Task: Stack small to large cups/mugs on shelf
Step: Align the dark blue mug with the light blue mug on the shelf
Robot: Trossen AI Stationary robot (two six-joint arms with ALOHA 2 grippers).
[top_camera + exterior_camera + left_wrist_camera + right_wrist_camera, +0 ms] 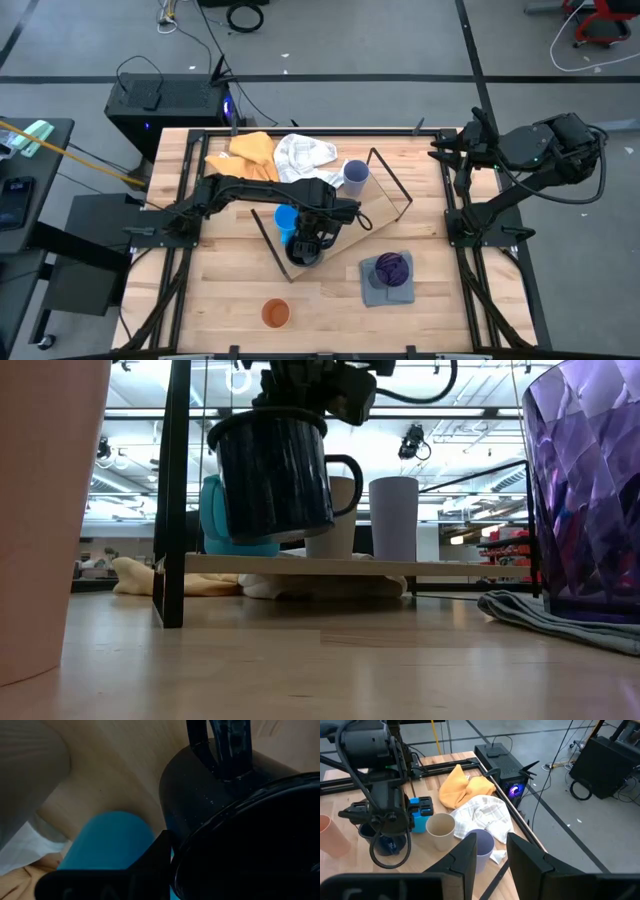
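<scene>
Wooden slats of the tabletop [230, 290] carry the shelf [375, 205], where three cups already stand: the bright blue mug [215, 510], the beige cup [440, 830] and the lavender cup [394, 517]. Nothing looks stacked yet. The orange cup [276, 313] and the purple cup [393, 267], on a grey cloth [372, 290], wait on the table. The left gripper [312, 238] grasps the dark navy mug [275, 475] by its rim, hanging just above the shelf board near its front left corner. The right gripper [487, 852] waits released at the far right corner.
</scene>
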